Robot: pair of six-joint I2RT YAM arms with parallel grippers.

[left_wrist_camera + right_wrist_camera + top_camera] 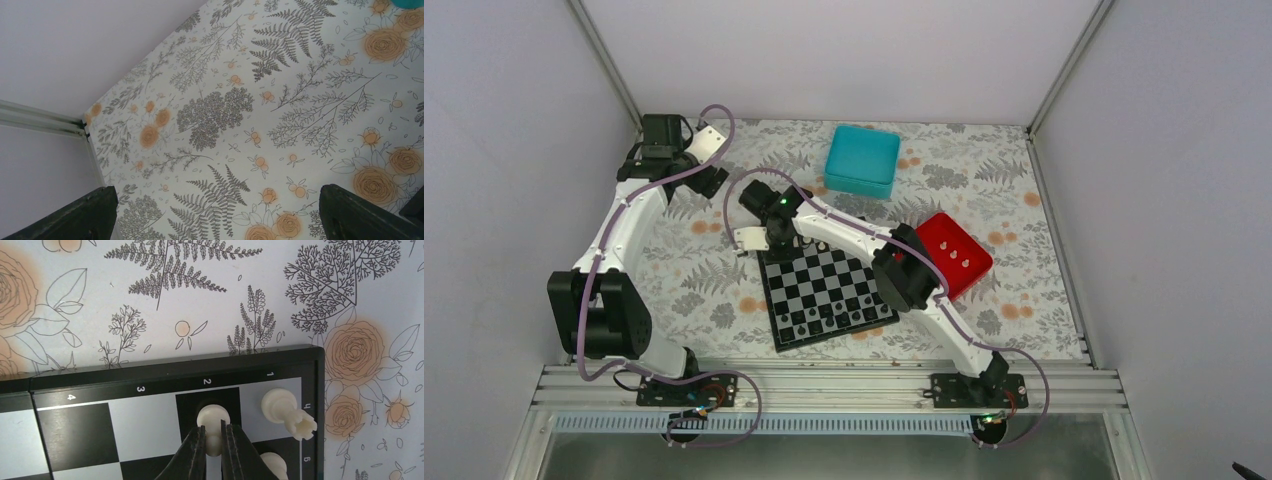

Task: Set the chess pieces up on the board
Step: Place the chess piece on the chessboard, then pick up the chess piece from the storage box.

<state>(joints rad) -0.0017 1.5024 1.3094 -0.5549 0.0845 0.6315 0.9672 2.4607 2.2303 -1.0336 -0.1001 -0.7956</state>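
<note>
Chess piece (213, 416) stands on board (150, 385), clamped inside right tool (214, 434).

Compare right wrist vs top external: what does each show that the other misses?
Right wrist only: the right tool shut on a white piece on a dark square by the number 2, and a white rook on the corner square. Top external only: teal box, red tray holding white pieces, left arm, dark pieces along the board near rows. Both: the board, floral cloth, right arm.
</note>
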